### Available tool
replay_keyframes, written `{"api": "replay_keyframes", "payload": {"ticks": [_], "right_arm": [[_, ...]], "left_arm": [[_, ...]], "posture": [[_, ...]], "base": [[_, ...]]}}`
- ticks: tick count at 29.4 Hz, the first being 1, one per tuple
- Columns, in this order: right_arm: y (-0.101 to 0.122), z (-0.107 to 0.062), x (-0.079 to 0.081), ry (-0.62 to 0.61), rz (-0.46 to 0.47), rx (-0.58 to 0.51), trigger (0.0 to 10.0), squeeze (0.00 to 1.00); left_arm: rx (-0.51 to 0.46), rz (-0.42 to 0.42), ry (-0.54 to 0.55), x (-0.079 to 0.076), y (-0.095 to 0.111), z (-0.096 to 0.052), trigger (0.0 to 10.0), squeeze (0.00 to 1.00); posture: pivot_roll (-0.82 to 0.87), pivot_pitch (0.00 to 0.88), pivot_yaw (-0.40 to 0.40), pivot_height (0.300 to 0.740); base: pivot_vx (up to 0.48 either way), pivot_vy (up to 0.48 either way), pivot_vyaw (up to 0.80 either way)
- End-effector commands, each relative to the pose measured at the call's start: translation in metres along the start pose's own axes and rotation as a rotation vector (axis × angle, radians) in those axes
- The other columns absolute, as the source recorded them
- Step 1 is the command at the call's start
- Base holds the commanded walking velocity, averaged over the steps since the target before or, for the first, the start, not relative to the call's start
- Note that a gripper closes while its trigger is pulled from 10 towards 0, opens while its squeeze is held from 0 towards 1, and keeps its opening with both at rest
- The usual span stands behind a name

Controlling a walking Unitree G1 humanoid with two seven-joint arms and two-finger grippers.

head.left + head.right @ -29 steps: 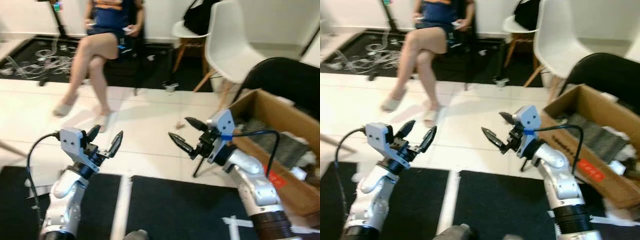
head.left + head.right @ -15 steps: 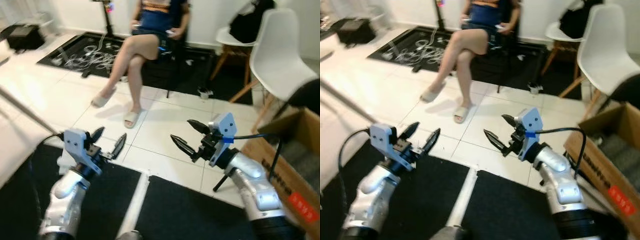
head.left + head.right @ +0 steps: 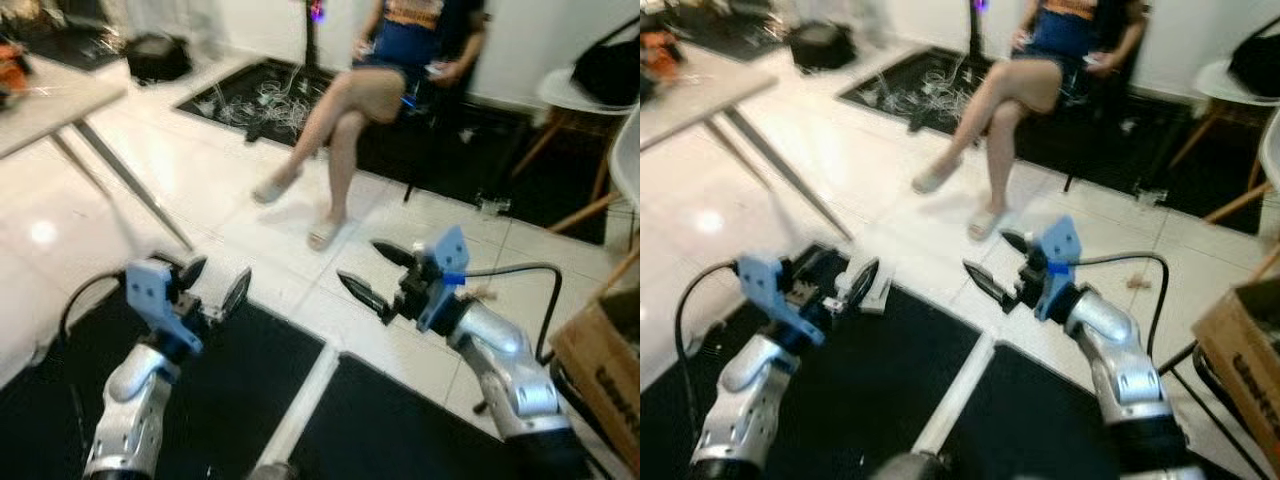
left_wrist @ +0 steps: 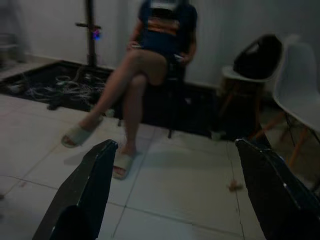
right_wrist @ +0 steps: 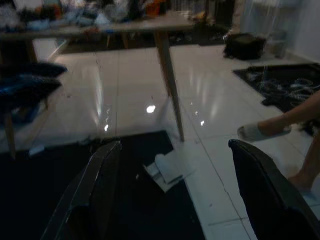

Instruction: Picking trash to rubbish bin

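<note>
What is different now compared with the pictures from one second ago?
The camera has turned to the robot's left: the cardboard box has slid to the right edge, and a table has come into view. Both the left gripper and right gripper stay raised, open and empty. The seated person stays seated, legs crossed.

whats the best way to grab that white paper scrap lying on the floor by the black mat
Take the white paper scrap by its raised, crumpled edge, coming down from above. It lies mostly flat at the black mat's corner beside the table leg, so a side approach would likely slide over it. Both the left gripper and right gripper are open and empty; which reaches better is hard to judge.
</note>
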State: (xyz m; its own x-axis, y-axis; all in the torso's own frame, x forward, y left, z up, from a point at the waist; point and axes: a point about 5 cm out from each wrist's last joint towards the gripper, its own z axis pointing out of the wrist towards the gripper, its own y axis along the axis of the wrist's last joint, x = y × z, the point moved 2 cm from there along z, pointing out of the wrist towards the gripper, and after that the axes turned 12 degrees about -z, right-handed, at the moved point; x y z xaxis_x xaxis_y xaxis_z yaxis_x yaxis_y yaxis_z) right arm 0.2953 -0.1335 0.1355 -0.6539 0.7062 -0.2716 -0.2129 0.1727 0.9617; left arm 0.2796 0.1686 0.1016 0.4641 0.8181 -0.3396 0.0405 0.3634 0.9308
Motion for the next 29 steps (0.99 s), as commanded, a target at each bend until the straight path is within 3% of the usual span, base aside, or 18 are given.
{"api": "replay_keyframes", "payload": {"ticks": [1, 29], "right_arm": [[0.0009, 0.0035, 0.0047, 0.017, 0.005, -0.009, 10.0, 0.00], [-0.0001, 0.0027, 0.0027, 0.018, 0.008, -0.002, 10.0, 0.00]], "left_arm": [[0.032, 0.003, 0.021, 0.0049, -0.0058, -0.0047, 10.0, 0.00], [0.023, 0.013, 0.022, 0.0018, -0.0063, -0.0001, 10.0, 0.00]], "posture": [[0.02, 0.000, 0.023, 0.740], [0.02, 0.000, 0.001, 0.740]], "base": [[0.000, 0.000, 0.79], [0.000, 0.000, 0.79]]}}
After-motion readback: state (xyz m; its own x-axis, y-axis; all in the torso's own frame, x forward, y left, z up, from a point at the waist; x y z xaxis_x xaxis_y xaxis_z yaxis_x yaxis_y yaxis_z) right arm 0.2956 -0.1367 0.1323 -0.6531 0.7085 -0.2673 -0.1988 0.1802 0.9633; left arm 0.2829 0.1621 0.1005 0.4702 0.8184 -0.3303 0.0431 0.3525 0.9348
